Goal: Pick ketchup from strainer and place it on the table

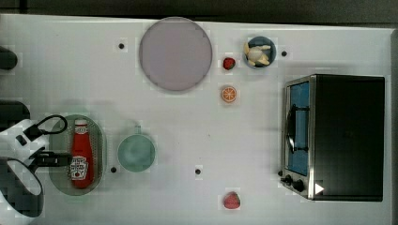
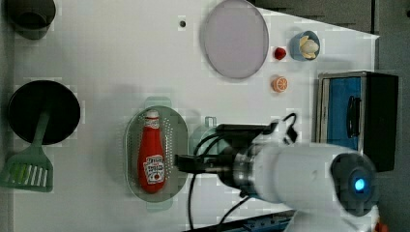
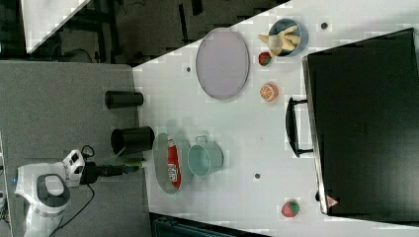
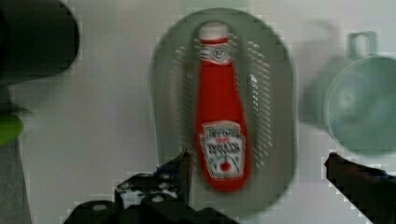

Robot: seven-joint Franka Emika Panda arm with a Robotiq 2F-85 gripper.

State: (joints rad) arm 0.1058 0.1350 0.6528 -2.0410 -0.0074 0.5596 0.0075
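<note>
The ketchup (image 1: 81, 154), a red squeeze bottle with a white cap, lies lengthwise in the pale green oval strainer (image 1: 101, 140) on the white table (image 1: 197, 136). My gripper (image 1: 60, 159) hovers over the strainer beside the bottle's label end and touches nothing. In the wrist view the ketchup (image 4: 219, 107) lies in the strainer (image 4: 275, 70). My gripper (image 4: 258, 159) is open wide there: one dark finger (image 4: 180, 170) is next to the label, the other (image 4: 355, 179) is out past the strainer's rim. The left view has the ketchup (image 2: 151, 154) just ahead of the gripper (image 2: 183, 163).
A round green cup (image 1: 136, 152) stands close beside the strainer. Farther off are a grey plate (image 1: 175, 54), two strawberries (image 1: 231, 200), an orange slice (image 1: 228, 93), a bowl of banana pieces (image 1: 259, 51) and a toaster oven (image 1: 338, 136). A black container with a green spatula (image 2: 29, 169) in it stands beyond the strainer.
</note>
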